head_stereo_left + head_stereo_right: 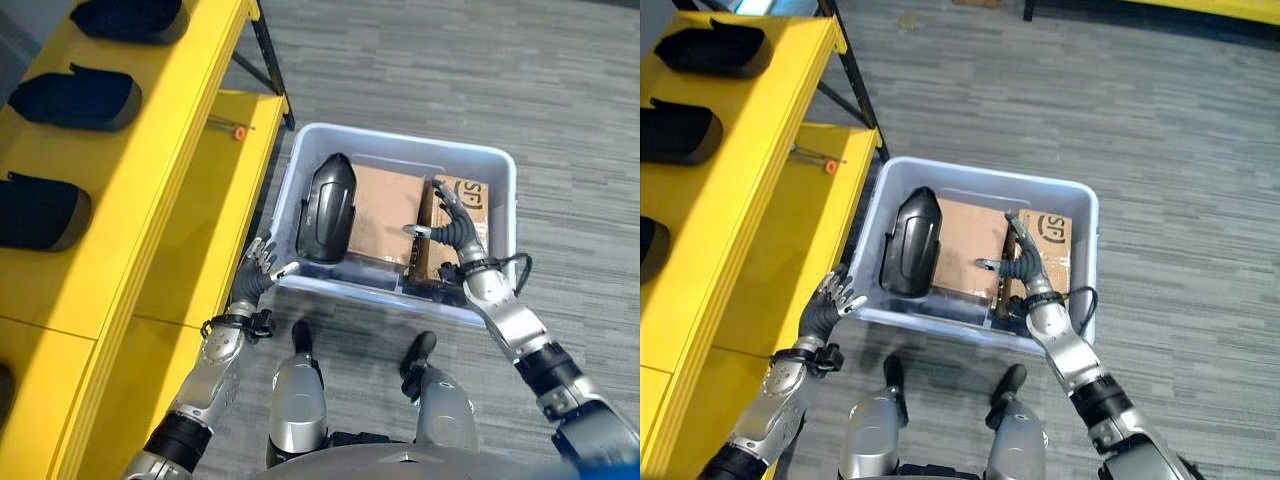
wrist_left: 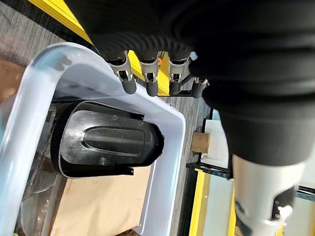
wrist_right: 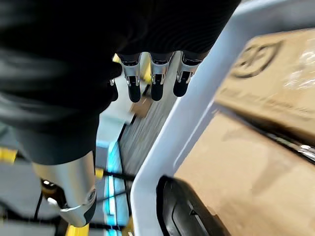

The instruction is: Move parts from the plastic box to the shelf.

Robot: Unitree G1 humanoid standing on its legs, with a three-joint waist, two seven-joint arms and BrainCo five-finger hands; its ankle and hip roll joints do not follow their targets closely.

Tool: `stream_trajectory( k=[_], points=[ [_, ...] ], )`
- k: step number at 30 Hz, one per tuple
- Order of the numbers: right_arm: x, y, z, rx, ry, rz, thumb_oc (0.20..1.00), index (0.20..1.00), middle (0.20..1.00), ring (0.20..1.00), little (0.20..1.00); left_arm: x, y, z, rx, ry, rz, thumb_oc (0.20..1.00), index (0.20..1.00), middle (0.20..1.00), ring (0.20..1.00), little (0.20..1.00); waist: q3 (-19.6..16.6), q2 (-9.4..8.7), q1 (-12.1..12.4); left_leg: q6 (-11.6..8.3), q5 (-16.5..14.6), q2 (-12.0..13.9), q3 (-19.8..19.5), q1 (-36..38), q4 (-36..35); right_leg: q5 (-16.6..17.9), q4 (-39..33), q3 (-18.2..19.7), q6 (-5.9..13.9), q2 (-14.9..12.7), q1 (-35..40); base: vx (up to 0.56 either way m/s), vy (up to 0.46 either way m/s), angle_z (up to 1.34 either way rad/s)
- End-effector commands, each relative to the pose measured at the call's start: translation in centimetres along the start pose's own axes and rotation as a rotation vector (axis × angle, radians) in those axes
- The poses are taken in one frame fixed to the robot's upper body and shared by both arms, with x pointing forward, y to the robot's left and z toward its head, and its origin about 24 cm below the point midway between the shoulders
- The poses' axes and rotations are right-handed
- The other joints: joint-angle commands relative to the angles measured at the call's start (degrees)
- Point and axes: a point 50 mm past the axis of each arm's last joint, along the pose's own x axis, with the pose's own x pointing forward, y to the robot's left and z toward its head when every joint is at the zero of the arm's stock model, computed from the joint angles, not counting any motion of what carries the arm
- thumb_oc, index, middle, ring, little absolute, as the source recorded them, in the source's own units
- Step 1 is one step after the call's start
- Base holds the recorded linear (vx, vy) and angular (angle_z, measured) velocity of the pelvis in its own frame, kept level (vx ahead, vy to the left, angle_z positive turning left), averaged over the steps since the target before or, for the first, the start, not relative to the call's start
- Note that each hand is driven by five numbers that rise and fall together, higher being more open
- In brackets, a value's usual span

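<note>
Flanking plastic box [image 1: 498,165] rim — left hand [image 1: 262,265], right hand [image 1: 455,230].

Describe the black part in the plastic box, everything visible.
The black part is a glossy, dark moulded shell, plastic by the look of it, elongated with one rounded end and a raised oval panel on its face. It lies at the left side of the pale plastic box, against the left wall and partly on the brown cardboard. Neither hand touches it; the left hand is outside the box's near left corner.
</note>
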Motion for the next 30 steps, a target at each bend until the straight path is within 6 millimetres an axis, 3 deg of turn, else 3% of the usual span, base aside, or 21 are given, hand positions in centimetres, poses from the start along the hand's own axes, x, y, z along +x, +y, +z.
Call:
stream_trajectory(
  k=[1,3,6,10,18,24,28,30],
  points=[
    [1.1,-0.6,3.2,-0.174,-0.204,-0.038,1.000,1.000,1.000,1.000,1.000,-0.7,-0.9,0.6,-0.012,-0.039,-0.031,1.000,1.000,1.000,1.000,1.000,-2.13,0.06,1.77,-0.01,0.49,1.70,-1.44,-1.01,0.17,-7.80,6.39,-1.28,4.25,-2.99,3.07,-0.09,0.022,0.30],
    [2.5,-1.1,5.4,-0.346,-0.351,-0.045,1.000,1.000,1.000,1.000,1.000,-0.5,-1.1,0.4,-0.013,-0.041,-0.050,1.000,1.000,1.000,1.000,1.000,-0.96,0.51,3.32,-0.22,0.90,1.65,-2.45,-3.66,0.87,-8.22,8.21,-2.17,4.10,-3.70,1.10,-0.13,0.036,0.32],
    [3.1,-1.2,7.3,-0.493,-0.492,-0.002,1.000,1.000,1.000,1.000,1.000,-0.6,-1.1,0.2,-0.013,-0.048,-0.077,1.000,1.000,1.000,1.000,1.000,0.50,0.76,4.79,-0.56,1.62,1.54,-3.32,-6.10,0.86,-8.28,9.15,-2.92,4.33,-4.19,-0.64,-0.12,0.022,0.25],
    [3.9,-0.9,7.7,-0.588,-0.530,0.025,1.000,1.000,1.000,1.000,1.000,-0.6,-1.3,0.6,-0.004,-0.073,-0.112,1.000,1.000,1.000,1.000,1.000,1.48,0.86,6.20,-0.80,2.29,1.52,-4.04,-8.16,0.72,-8.43,10.16,-3.78,4.48,-4.66,-2.28,-0.08,0.017,0.10],
    [5.3,-0.2,5.0,-0.763,-0.360,0.069,1.000,1.000,1.000,1.000,1.000,-0.2,-0.7,0.8,-0.011,-0.085,-0.099,1.000,1.000,1.000,1.000,1.000,1.48,1.21,8.25,-1.13,1.68,0.81,-5.40,-11.99,0.83,-9.67,12.47,-4.22,5.70,-5.80,-5.76,0.00,0.008,0.11],
    [6.5,-1.0,2.0,-0.937,-0.117,0.147,1.000,1.000,1.000,1.000,1.000,0.3,-0.6,0.9,0.001,-0.089,-0.107,1.000,1.000,1.000,1.000,1.000,1.48,1.53,9.84,-0.94,2.20,0.33,-6.14,-16.40,1.28,-9.98,15.04,-4.73,5.82,-6.46,-9.84,-0.01,0.003,0.12],
    [6.9,-1.4,0.9,-0.952,-0.003,0.173,1.000,1.000,1.000,1.000,1.000,0.5,-0.5,1.2,-0.001,-0.096,-0.113,1.000,1.000,1.000,1.000,1.000,1.48,1.82,10.47,-0.64,2.03,0.06,-6.27,-17.99,1.97,-10.07,16.37,-4.96,5.92,-7.08,-11.38,0.00,0.000,0.05],
    [6.8,-1.5,-0.3,-0.827,0.111,0.225,1.000,1.000,1.000,1.000,1.000,0.5,-0.3,1.5,0.010,-0.111,-0.063,1.000,1.000,1.000,1.000,1.000,1.48,2.10,10.80,-0.49,2.02,-0.09,-6.26,-18.86,2.34,-9.93,16.93,-5.06,6.00,-7.31,-12.21,0.00,0.015,0.04]
  ],
)
